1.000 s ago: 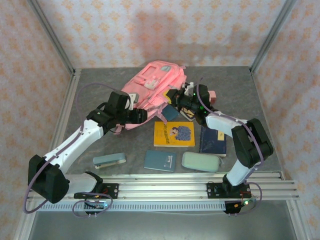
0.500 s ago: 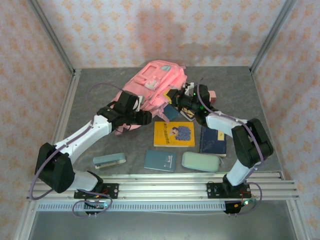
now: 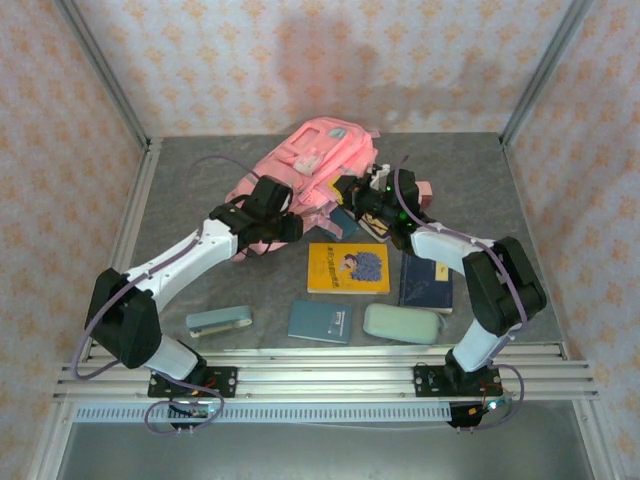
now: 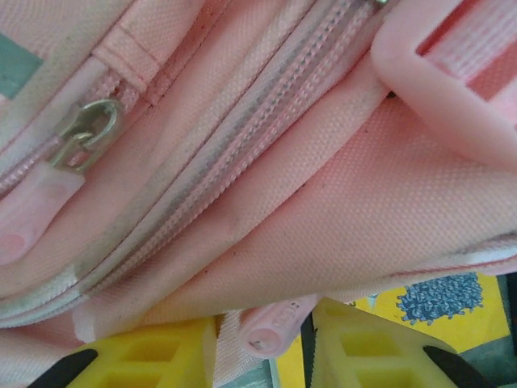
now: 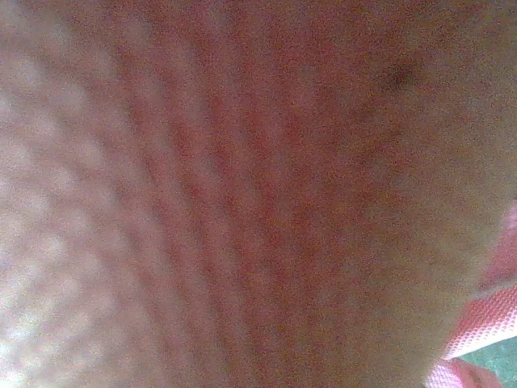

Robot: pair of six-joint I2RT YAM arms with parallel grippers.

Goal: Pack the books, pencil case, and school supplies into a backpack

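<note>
Since the two yellow moulded plastic fingers (image 4: 153, 360) of the left gripper (image 4: 262, 352) stand apart with a small, rounded, pale-pink rubbery zip tab (image 4: 273, 327) lying between them, the coming move turns on that fit. The tab sits just ahead of the fingertips and closer to the right-hand finger, with a sliver of room on the other side. I judge it bracketed rather than pinched. Its long axis lies slantwise across the gap.

Above the tab a pale coil zip track (image 4: 210, 162) runs diagonally from lower left to upper right along a seam of the large pink woven-fabric backpack (image 4: 339, 210). Further left, a dull brass metal slider (image 4: 85, 133) hangs on a second, parallel zip. The cloth is coarse, soft and folded, and is likely to bunch under a pull. Below the bag's edge shows a corner of the flat yellow book with a blue cartoon cover (image 4: 440, 303).

From above, the backpack lies at the far middle of the grey speckled table (image 3: 200, 170), and the left arm is the one on the zip. The right gripper (image 3: 347, 190) is closed at the bag's right edge; whether it holds cloth I cannot tell. The soft mint-green pencil case (image 3: 401, 323), teal notebook (image 3: 320, 321), navy book (image 3: 426, 281) and blue-grey stapler-like bar (image 3: 219, 321) lie nearer the bases, apart from the bag.
</note>
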